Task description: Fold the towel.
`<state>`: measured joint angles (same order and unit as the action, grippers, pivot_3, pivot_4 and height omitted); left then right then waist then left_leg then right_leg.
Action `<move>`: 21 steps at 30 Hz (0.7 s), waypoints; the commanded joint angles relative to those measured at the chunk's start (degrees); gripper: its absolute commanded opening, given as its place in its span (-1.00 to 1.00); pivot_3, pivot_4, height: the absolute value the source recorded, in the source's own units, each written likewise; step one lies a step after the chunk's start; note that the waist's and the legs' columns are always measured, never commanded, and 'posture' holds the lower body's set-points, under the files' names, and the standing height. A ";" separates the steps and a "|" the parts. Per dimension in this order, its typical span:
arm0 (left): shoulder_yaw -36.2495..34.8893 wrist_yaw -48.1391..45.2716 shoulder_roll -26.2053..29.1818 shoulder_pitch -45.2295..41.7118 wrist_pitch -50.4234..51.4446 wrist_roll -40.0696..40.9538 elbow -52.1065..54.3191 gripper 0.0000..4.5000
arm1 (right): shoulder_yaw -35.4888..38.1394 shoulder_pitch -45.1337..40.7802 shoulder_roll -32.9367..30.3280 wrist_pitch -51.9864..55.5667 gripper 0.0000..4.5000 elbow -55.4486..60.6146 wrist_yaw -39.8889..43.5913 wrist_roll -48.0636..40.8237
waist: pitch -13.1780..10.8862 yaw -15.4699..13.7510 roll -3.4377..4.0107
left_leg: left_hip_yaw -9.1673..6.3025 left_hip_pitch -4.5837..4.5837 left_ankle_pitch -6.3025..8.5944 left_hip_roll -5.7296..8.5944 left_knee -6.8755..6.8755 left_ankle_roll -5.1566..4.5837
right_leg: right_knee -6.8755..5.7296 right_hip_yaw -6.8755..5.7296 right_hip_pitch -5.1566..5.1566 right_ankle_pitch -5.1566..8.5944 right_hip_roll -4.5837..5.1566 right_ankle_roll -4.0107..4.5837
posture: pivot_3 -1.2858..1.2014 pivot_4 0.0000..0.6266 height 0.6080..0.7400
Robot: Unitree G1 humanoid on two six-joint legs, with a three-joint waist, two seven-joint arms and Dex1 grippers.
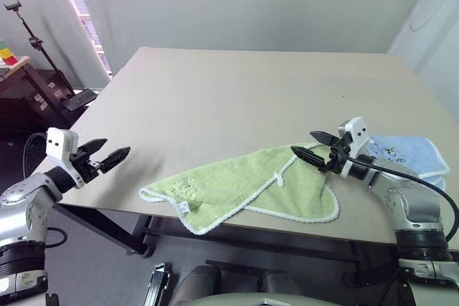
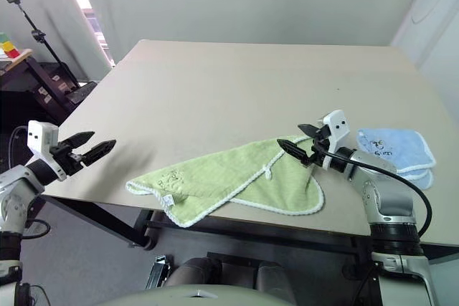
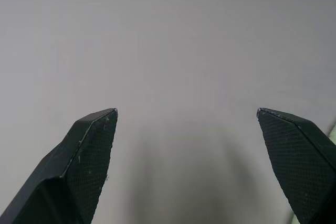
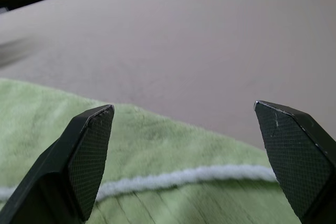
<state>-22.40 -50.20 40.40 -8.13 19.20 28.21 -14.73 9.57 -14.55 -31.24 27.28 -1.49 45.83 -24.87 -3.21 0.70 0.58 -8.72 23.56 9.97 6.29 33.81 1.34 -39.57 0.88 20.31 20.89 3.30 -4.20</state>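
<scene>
Left eye view: both end effectors spread, left [image 1: 115, 152] off the towel [image 1: 237, 184], right [image 1: 315, 146] above it.

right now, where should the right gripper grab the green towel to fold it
Probably the towel's rounded right end, at the white stitched edge just below the open right gripper. That end lies flat near the table's front edge, so coming down from above, fingers astride the edging, looks simplest. The left gripper is open, off the towel's left corner.
</scene>
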 commanded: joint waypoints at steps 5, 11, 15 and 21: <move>-1.68 1.56 -1.81 2.96 4.37 4.41 11.42 1.00 | 3.15 -3.18 1.21 1.22 0.99 -0.85 -2.78 -3.13 | 0.03 -0.10 -0.05 | 0.08 0.00 0.01 0.00 0.04 -0.01 | 0.02 0.04 -0.02 0.00 0.01 0.00 | 0.03 -1.00 1.00; -0.15 1.98 -2.68 4.91 6.62 5.31 15.90 1.00 | 3.63 -5.47 -2.11 3.40 0.99 -5.93 -4.32 -1.11 | 0.03 -0.01 -0.05 | 0.24 -0.01 0.04 -0.05 0.00 -0.07 | 0.04 0.13 0.03 0.00 0.00 0.00 | 0.03 -1.00 1.00; 4.25 0.04 -4.47 4.94 9.75 7.40 20.38 1.00 | 1.30 -9.24 -5.21 5.59 0.99 -15.04 -5.91 3.20 | 0.03 -0.04 -0.05 | 0.41 -0.02 0.04 -0.06 0.08 -0.08 | 0.03 0.26 -0.01 -0.01 0.01 -0.02 | 0.03 -1.00 1.00; 12.41 -0.86 -7.82 4.16 11.60 7.77 27.01 1.00 | 0.18 -15.84 -7.70 2.90 0.99 -29.94 -3.92 7.11 | 0.03 0.03 -0.08 | 0.58 -0.04 0.09 -0.08 0.09 -0.19 | 0.05 0.39 -0.01 -0.05 0.01 -0.08 | 0.03 -1.00 1.00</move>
<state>-11.30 -50.64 32.63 -2.87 31.05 35.67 8.85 9.54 -27.81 -37.25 31.64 -29.53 40.51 -18.59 -3.18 0.74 0.50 -8.12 23.52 10.07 6.21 33.89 1.14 -39.52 1.28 20.29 20.82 3.31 -4.32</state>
